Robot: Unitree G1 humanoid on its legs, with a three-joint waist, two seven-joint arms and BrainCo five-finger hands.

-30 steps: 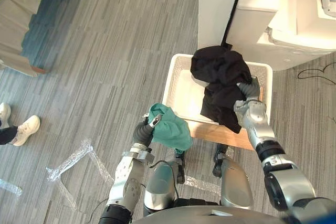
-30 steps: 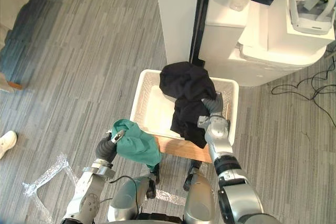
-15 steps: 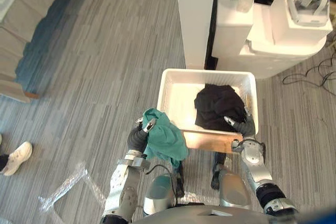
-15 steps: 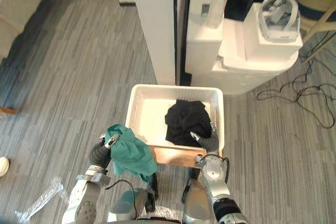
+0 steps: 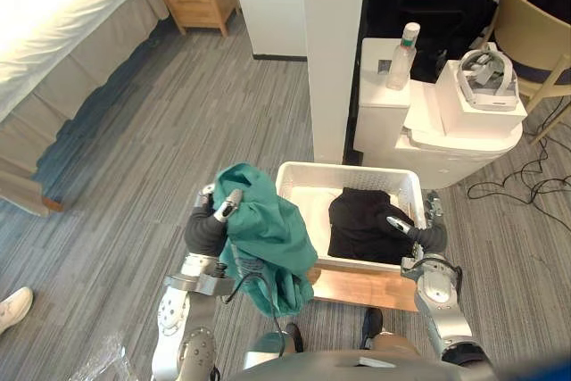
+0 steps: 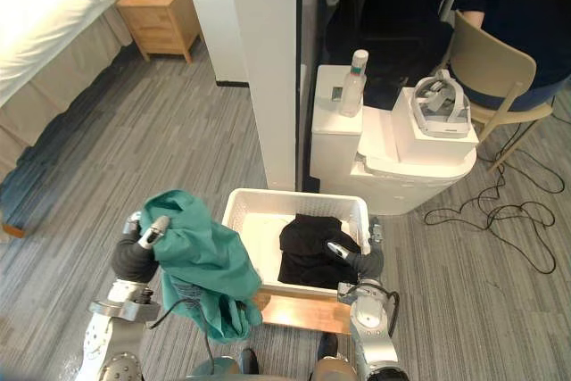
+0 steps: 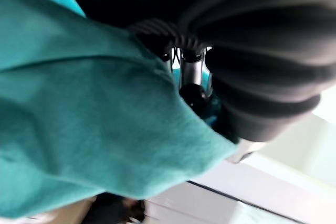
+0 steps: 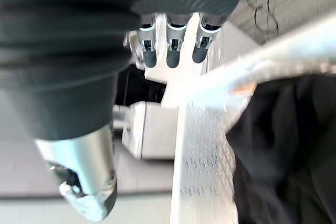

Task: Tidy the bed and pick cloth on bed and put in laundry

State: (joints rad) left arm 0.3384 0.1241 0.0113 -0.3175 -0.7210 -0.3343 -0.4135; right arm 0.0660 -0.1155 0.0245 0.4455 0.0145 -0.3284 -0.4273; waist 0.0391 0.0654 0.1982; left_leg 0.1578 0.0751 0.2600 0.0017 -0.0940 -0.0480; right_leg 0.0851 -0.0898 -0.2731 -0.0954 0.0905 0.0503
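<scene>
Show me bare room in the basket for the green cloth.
The white basket is bare along its left wall, between that wall and the black cloth. Its right half is crowded: black cloth, with the right hand at the rim. The left hand holds the green cloth near that wall.

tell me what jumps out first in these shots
The teal cloth stands out first, bunched in the left hand and held up just left of the white basket. Next comes the black cloth lying in that basket, with the open right hand at its right rim.
</scene>
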